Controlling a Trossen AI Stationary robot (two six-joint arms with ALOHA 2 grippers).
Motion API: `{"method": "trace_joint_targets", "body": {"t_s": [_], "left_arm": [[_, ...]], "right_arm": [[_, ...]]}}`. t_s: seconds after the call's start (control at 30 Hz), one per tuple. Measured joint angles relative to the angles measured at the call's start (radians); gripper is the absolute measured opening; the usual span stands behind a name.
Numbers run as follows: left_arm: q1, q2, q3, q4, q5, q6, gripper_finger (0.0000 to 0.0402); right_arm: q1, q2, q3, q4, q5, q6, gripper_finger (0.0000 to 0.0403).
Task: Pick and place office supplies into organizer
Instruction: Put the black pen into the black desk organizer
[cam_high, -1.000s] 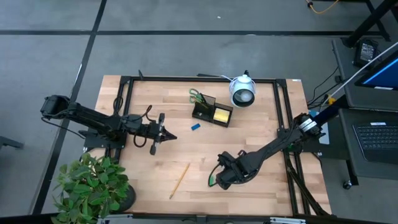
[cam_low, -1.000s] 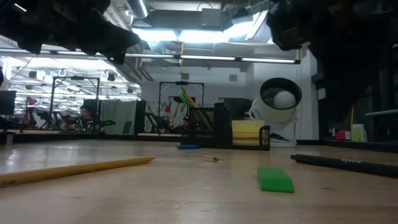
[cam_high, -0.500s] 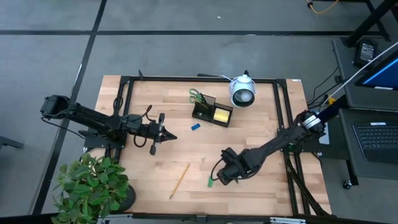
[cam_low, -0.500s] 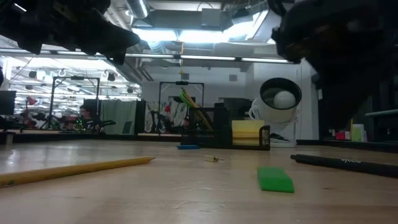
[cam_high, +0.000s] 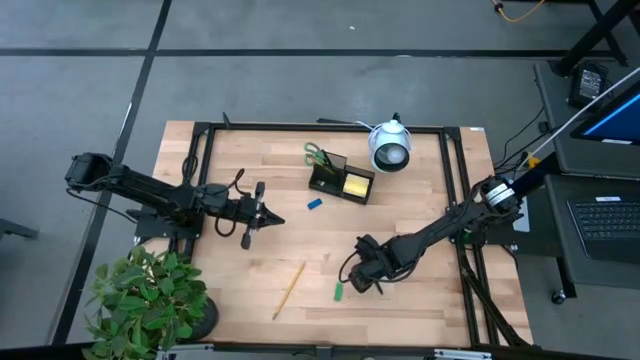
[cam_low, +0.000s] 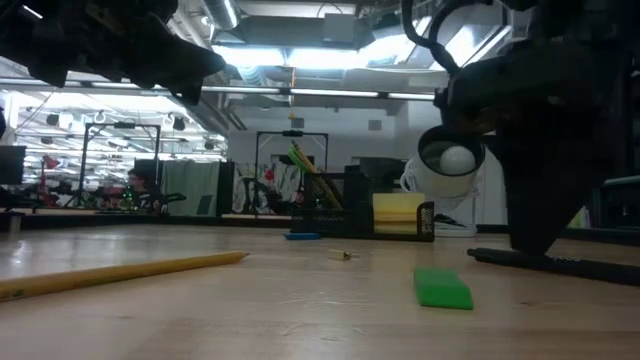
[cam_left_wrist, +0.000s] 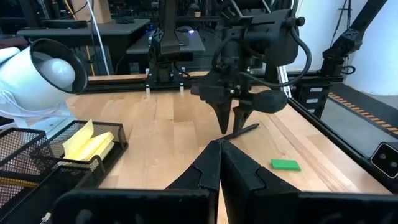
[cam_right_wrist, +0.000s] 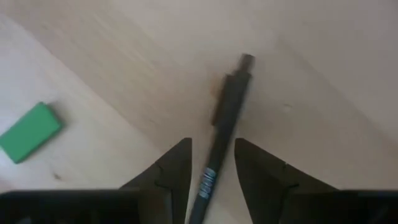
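The right hand (cam_high: 352, 281) is down at the wooden surface (cam_high: 250, 270), toward the front and right of centre, with its two fingers (cam_right_wrist: 174, 168) spread apart and straddling a black pen (cam_right_wrist: 222, 127) that lies flat on the wood. The wrist view shows the pen running up between the fingers with a gap on each side — nothing is gripped. In the low view the pen (cam_low: 560, 264) lies along the surface under the lowered hand (cam_low: 530, 235).

Just beside that hand lies a small green piece (cam_high: 340, 291), flat on the wood and apart from the pen; it also shows in the low view (cam_low: 441, 287) and in the right wrist view (cam_right_wrist: 29, 132).

The left hand (cam_high: 272, 220) hangs above the surface on the left side, well apart from every supply, its fingers (cam_left_wrist: 239, 168) pressed together and holding nothing.

The black mesh organizer (cam_high: 341, 180) stands toward the back, near the middle. A yellow sticky-note pad (cam_high: 356, 184) sits in its lower compartment, and green-handled scissors (cam_high: 316, 154) stick out of its taller section. A small blue piece (cam_high: 314, 203) lies on the wood just in front of the organizer. A wooden pencil (cam_high: 289, 289) lies near the front edge, left of the green piece.

A white desk lamp stands just beside the organizer at the back, and a potted plant (cam_high: 150, 300) sits at the front left corner.
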Motion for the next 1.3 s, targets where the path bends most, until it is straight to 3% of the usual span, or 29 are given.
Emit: {"method": "trace_joint_targets", "body": {"t_s": [0.17, 0.53, 1.03, 1.3], "left_arm": [[0.000, 0.000, 0.000, 0.000, 0.000, 0.000, 0.0002], [0.000, 0.000, 0.000, 0.000, 0.000, 0.000, 0.0005], [0.000, 0.000, 0.000, -0.001, -0.001, -0.008, 0.0003], [0.000, 0.000, 0.000, -0.001, -0.001, -0.011, 0.0004]], "right_arm": [[0.000, 0.000, -0.039, 0.085, -0.005, -0.045, 0.0124], [-0.008, -0.006, -0.088, 0.047, 0.001, -0.046, 0.0122], [-0.065, -0.002, -0.092, -0.044, -0.050, -0.149, 0.0044], [-0.071, 0.005, -0.068, -0.065, -0.046, -0.151, 0.0045]]}}
